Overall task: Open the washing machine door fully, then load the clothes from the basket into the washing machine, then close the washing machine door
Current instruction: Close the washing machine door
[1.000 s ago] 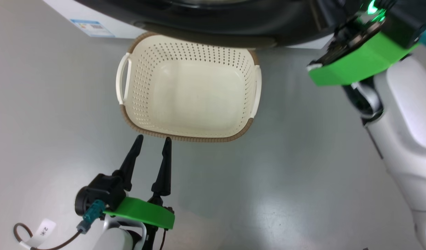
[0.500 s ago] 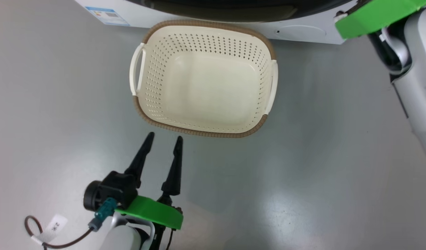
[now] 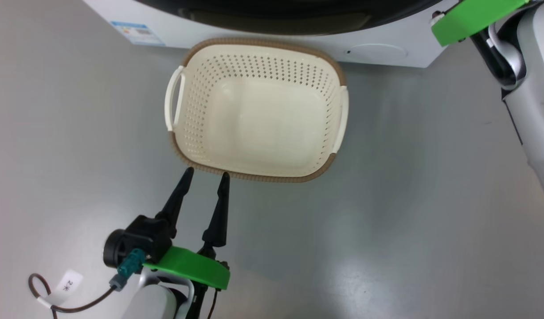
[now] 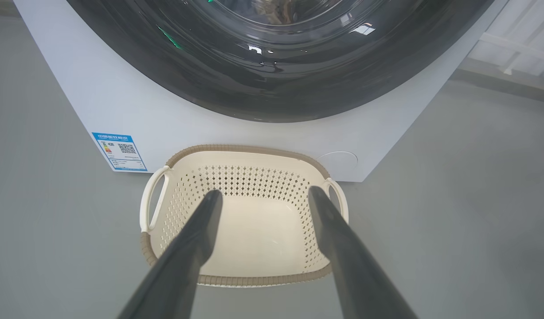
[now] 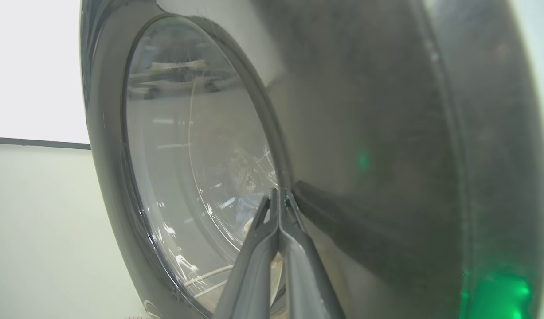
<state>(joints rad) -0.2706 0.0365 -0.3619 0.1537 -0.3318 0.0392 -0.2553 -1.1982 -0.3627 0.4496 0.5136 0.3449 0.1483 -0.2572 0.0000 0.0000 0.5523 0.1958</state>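
The small cream-white perforated plastic basket [image 3: 193, 128] with a brown woven-look rim stands on the grey floor [image 3: 409, 221], just in front of the big white washing machine [image 4: 99, 88], near its blue sticker [image 4: 119, 151]. The large round glossy black washing machine door [image 4: 272, 79] sits against the machine's front. The left gripper [image 3: 206, 173] hovers by the basket's near rim, jaws wide apart. The right gripper [image 5: 279, 191], jaws pressed together, points its tips at the door's black face beside the glass porthole [image 5: 187, 155]
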